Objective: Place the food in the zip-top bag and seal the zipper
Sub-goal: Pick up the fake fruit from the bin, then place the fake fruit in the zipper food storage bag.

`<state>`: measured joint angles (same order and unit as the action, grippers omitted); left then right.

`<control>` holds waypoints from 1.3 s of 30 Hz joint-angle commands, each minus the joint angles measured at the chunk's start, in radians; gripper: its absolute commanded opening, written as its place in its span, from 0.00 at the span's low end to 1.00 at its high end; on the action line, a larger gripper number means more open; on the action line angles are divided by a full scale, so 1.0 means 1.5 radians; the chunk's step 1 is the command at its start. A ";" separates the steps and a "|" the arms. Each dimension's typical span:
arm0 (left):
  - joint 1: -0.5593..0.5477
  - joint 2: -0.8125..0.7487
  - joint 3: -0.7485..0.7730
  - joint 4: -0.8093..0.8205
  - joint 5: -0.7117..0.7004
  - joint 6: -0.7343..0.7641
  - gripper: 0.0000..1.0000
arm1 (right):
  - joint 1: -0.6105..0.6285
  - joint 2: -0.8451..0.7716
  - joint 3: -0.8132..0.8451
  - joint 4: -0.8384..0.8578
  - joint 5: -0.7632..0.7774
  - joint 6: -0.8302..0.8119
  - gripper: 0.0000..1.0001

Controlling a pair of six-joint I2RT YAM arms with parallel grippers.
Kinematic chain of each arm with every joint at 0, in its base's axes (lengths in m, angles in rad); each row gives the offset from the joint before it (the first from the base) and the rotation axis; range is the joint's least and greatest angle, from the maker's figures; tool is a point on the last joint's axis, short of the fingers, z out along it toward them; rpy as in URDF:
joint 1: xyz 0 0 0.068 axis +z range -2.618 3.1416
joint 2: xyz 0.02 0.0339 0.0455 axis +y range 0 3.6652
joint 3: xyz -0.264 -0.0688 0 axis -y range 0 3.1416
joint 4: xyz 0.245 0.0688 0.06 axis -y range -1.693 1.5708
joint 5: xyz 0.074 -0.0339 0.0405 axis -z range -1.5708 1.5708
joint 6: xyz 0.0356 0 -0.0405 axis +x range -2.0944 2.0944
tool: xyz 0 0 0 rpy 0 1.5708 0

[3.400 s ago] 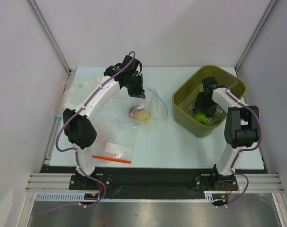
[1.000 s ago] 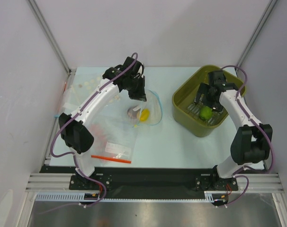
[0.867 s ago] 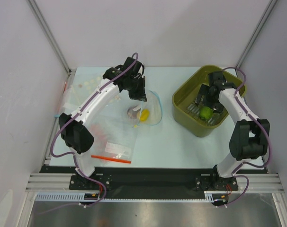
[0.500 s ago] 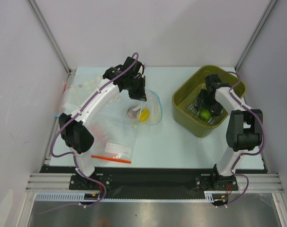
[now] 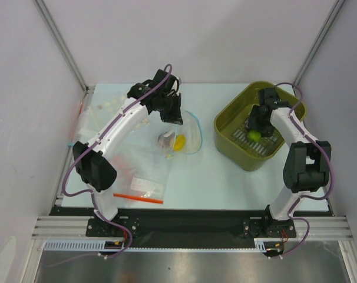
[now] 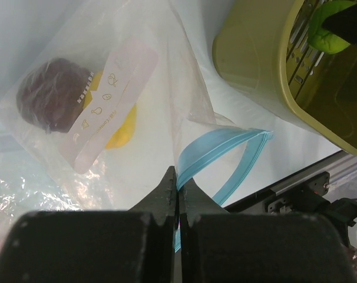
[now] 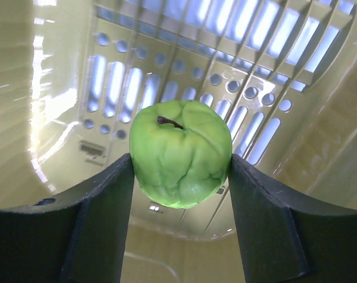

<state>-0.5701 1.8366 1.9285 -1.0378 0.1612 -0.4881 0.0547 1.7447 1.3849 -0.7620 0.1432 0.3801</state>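
- White, smooth, curved plastic shells along the left arm [image 5: 116, 125] and the right arm [image 5: 291, 127]; same build on both sides.
- Bulky, rounded, matte-black motor housings [image 5: 96, 168] at the joints.
- Thin purple cable [image 5: 65, 177] run along each arm, looping clear of the shell in places.
- Squat black base blocks [image 5: 105, 226] at the foot of each arm.
- Black left gripper [image 6: 177, 180]: wedge-shaped fingers [image 6: 164, 197] tapering to thin tips, with a grainy matte block behind.
- Right gripper [image 7: 181, 165]: broad, flat, dark grey fingers [image 7: 99, 218], smooth, edges lightly rounded.
- Screws and markings too small to tell.
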 commanded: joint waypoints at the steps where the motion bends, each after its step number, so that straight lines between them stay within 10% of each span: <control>1: -0.003 0.000 0.035 0.010 0.012 0.013 0.00 | 0.000 -0.071 0.039 0.019 -0.032 -0.028 0.51; 21: -0.003 0.067 0.154 -0.052 0.048 -0.001 0.00 | 0.220 -0.280 0.051 0.187 -0.256 -0.010 0.48; 39: -0.002 0.051 0.194 -0.055 0.105 -0.080 0.00 | 0.352 -0.248 -0.027 0.247 -0.216 0.015 0.50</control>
<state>-0.5701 1.9430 2.1479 -1.1263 0.2756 -0.5625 0.5659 1.3701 1.3613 -0.4358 -0.2264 0.3817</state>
